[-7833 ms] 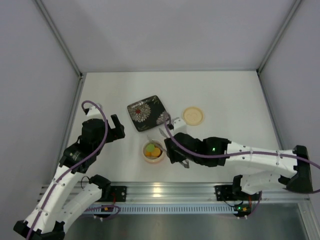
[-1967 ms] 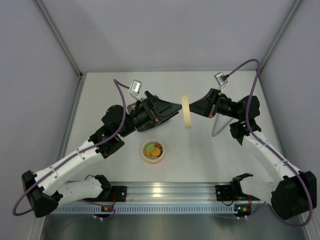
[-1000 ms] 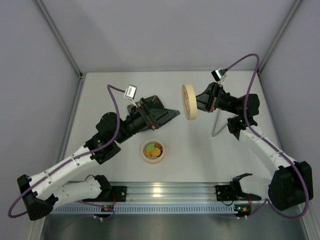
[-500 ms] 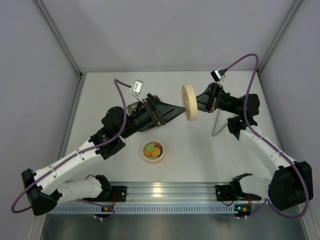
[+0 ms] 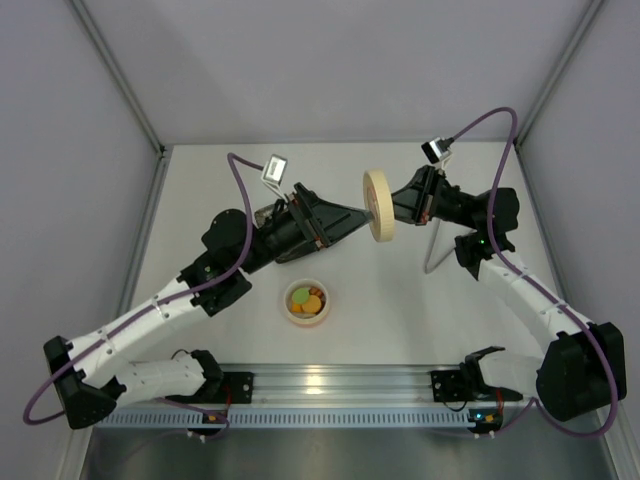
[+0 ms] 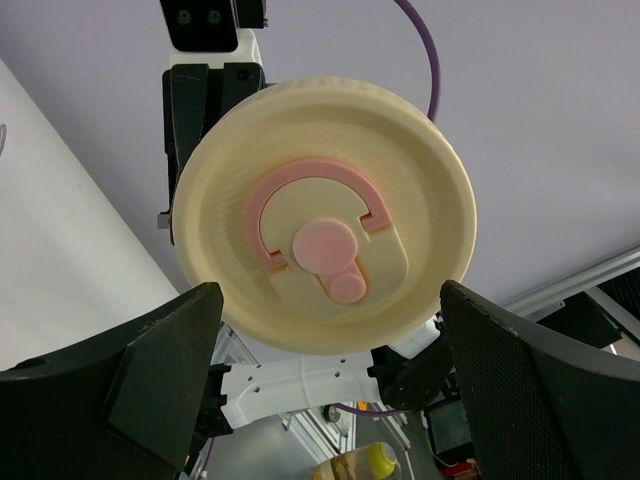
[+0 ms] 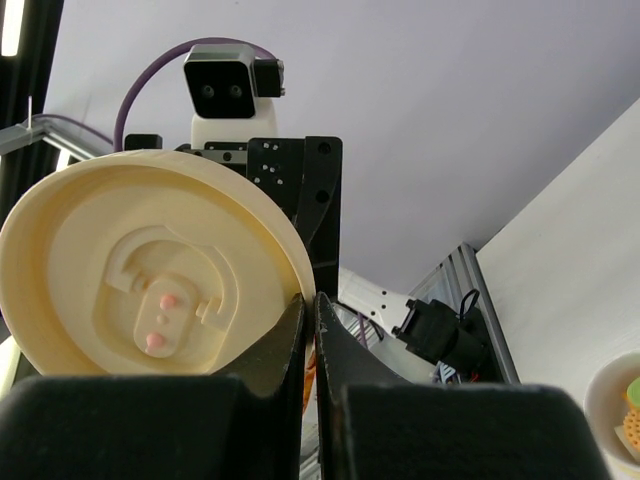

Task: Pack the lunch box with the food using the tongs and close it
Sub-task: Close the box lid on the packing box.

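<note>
My left gripper (image 5: 350,217) has moved up to the lid (image 5: 378,204), jaws spread either side (touching? I can't tell). My right gripper (image 7: 308,300) clamps its rim, mid-air. Handover looks next; the box (image 5: 289,311), food (image 5: 308,298) inside, sits uncovered below.

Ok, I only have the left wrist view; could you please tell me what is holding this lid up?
Observer: The right gripper is shut on the lid at its rim, holding it on edge above the table.
Operator: Thanks, is the lunch box filled?
Observer: The lunch box sits open on the table with orange and green food inside.
Operator: And the tongs?
Observer: The tongs lie on the table beside the right arm.
</note>
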Available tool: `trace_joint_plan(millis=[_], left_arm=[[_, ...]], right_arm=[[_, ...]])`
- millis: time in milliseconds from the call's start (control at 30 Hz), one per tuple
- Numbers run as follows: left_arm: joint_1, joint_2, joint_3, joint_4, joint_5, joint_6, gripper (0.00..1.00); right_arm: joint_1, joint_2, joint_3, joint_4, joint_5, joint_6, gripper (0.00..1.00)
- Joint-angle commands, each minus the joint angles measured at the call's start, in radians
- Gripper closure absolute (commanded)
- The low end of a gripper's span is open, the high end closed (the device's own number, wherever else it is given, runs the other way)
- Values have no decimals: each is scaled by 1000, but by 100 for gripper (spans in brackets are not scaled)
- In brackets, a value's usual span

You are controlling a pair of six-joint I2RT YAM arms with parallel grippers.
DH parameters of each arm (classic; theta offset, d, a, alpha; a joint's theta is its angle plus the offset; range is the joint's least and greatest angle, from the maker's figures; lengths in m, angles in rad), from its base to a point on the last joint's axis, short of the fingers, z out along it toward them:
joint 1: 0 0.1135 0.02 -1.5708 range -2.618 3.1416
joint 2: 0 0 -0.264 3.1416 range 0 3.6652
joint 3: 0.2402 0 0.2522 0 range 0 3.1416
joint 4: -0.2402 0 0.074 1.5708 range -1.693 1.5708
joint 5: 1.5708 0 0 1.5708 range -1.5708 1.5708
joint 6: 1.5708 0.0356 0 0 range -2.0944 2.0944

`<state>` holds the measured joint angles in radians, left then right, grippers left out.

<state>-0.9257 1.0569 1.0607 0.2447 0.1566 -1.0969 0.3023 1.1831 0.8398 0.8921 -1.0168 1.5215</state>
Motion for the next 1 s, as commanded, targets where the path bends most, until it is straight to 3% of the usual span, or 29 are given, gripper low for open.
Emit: trace_joint_plan(millis=[0,967], left_arm=[[-5,9,36,71,26,2,5],[-5,61,35,143,23,-52,8]], right_arm=[[-17,-17,48,31,-2,-33,100],[-17,-22,35,42,-5,-53,100]])
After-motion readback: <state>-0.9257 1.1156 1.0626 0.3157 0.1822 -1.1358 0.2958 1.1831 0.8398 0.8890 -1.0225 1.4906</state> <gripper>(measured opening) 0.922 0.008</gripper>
